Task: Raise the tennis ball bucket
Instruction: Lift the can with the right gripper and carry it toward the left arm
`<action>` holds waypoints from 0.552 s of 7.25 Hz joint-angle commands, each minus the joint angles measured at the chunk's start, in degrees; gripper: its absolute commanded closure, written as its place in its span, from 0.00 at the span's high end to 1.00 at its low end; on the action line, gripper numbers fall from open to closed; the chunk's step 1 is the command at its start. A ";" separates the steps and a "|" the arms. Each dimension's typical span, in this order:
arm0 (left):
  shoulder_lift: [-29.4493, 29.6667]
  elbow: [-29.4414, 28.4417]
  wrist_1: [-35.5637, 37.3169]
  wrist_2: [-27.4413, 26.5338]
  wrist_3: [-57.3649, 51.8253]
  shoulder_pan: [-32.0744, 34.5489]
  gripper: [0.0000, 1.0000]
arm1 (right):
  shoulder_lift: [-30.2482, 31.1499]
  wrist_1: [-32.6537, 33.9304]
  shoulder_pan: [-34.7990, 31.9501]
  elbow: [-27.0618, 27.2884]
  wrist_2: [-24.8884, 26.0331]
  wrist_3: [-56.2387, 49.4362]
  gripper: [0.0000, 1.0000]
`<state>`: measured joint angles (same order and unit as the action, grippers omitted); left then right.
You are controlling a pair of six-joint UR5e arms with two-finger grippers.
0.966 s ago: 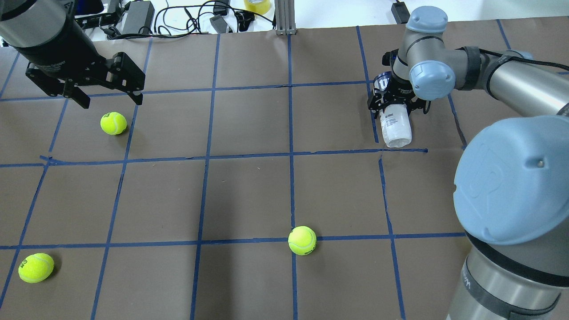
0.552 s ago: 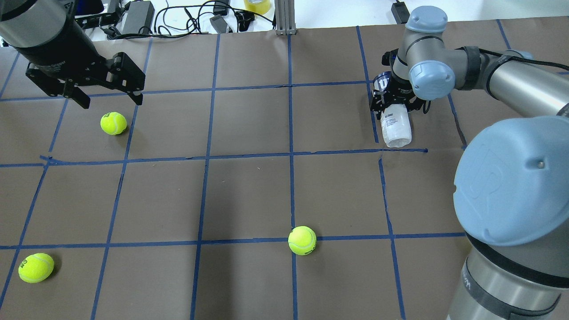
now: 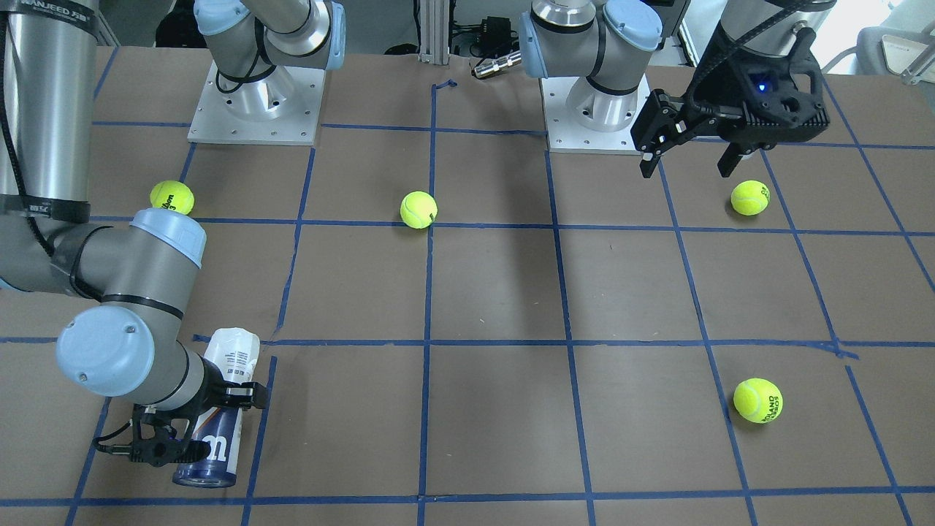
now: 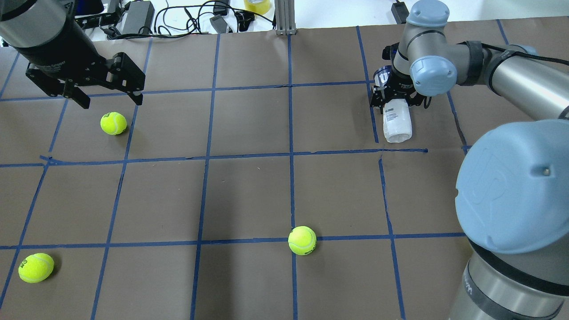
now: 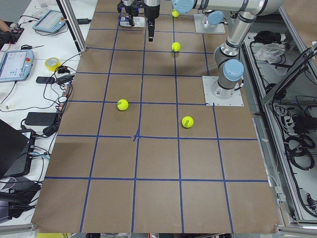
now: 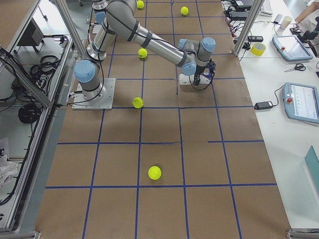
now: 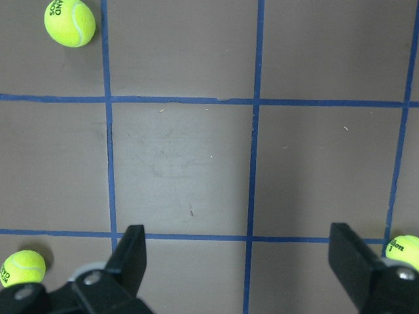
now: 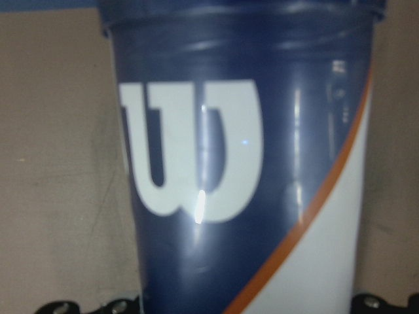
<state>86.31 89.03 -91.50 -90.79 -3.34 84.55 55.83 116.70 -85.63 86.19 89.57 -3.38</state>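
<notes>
Because the slim clear-plastic, navy-and-white-labelled tennis ball tube (image 4: 397, 126), lying at the far right of the brown table (image 4: 249, 186), is clamped off-centre by the closed right gripper (image 4: 395, 100), it may be tilted or let slip when raised; the left gripper (image 4: 111, 102) is held open.

The slim clear-plastic tennis ball tube (image 8: 249, 163), navy-and-white labelled, fills the right wrist view, blurred, cut off by the bottom edge. Overhead, the grey right wrist (image 4: 415, 49) hides its middle and most of the right gripper (image 4: 394, 97).
</notes>
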 commanded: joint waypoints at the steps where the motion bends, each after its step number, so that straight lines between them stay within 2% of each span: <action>1: 0.00 0.00 0.00 0.00 0.00 0.00 1.00 | 3.40 -0.33 -2.60 -0.59 -0.62 0.38 0.60; 3: 0.00 0.00 0.09 0.00 0.00 0.00 1.00 | 3.50 0.11 -8.91 -1.63 -2.80 0.21 0.61; 4: 0.00 -0.09 0.09 0.00 0.00 -0.09 1.00 | 3.50 0.20 -13.12 -4.17 -2.99 1.08 0.61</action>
<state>86.31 88.99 -91.44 -90.79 -3.34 84.54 59.21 116.71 -93.82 84.36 87.46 -2.98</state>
